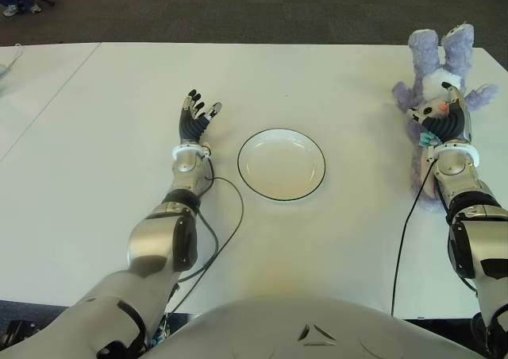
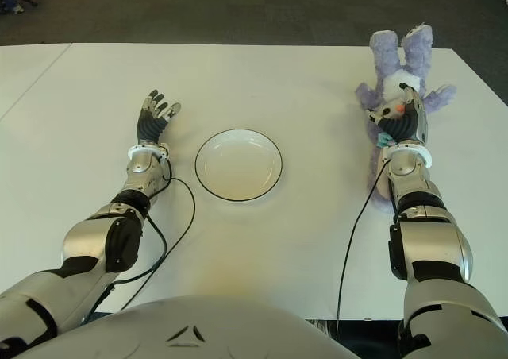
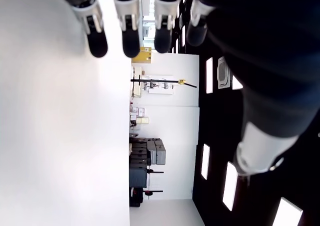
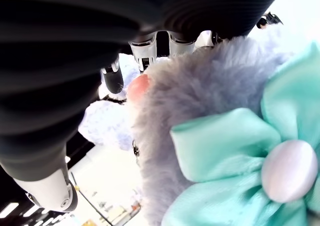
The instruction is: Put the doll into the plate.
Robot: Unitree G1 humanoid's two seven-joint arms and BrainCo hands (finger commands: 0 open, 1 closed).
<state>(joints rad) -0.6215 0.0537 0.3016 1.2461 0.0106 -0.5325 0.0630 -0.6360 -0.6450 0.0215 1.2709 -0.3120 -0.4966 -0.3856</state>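
Note:
The doll is a purple plush rabbit with a teal bow, lying on the white table at the far right, ears pointing toward me. My right hand lies on its head and chest. In the right wrist view the fingers stretch over the fur beside its orange nose. The white plate with a dark rim sits mid-table and holds nothing. Left of the plate, my left hand shows with fingers spread and nothing in it.
A black cable loops on the table beside my left forearm, close to the plate. Another cable runs along my right arm. Dark carpet lies beyond the table's far edge.

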